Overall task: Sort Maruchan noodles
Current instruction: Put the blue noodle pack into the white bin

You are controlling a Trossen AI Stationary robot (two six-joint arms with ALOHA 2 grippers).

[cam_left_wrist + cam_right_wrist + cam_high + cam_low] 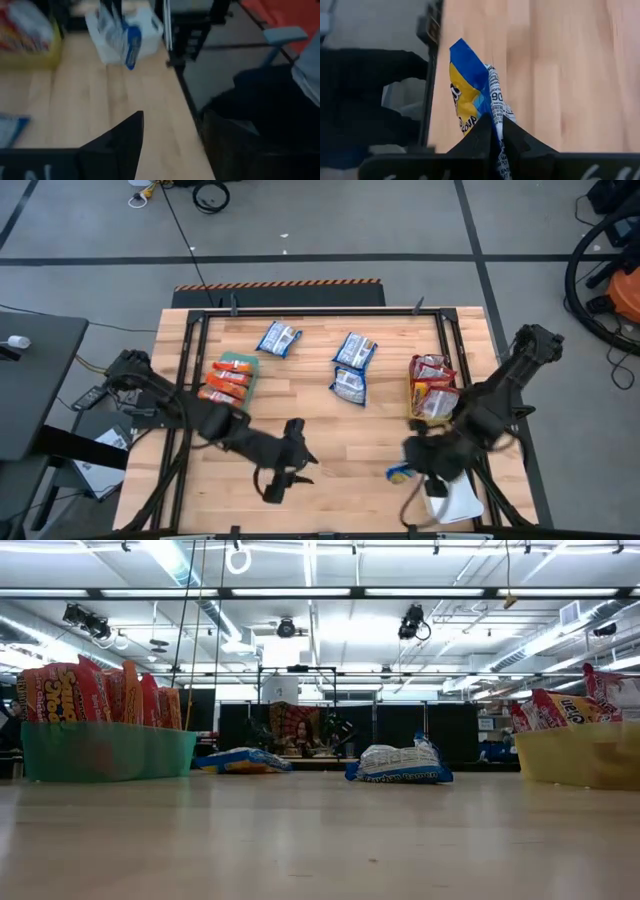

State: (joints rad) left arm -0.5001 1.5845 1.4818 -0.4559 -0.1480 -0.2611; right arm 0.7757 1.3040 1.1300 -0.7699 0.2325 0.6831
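My right gripper (495, 136) is shut on a blue, yellow and white Maruchan packet (472, 92) over the table's near right part (398, 473), beside the white bin (455, 502). My left gripper (172, 145) stands open with nothing in it over the near middle of the table (300, 465). Three blue-and-white packets (278, 338) (355, 350) (348, 386) lie flat on the wood. Orange-red packets stand in the teal bin (231, 378). Silvery-red ones fill the yellow bin (432, 388). My right gripper pinches the packet between its two fingers at one crinkled end (496, 127). The fingers slant down from the table's right side. The rest of the packet sticks out past the fingertips and looks lifted clear of the wood (127, 42).
The teal bin (100, 752) and yellow bin (580, 755) stand toward the far left and far right. A black frame rail (431, 75) runs along the table's edge. Bare wood lies in the near middle (340, 450).
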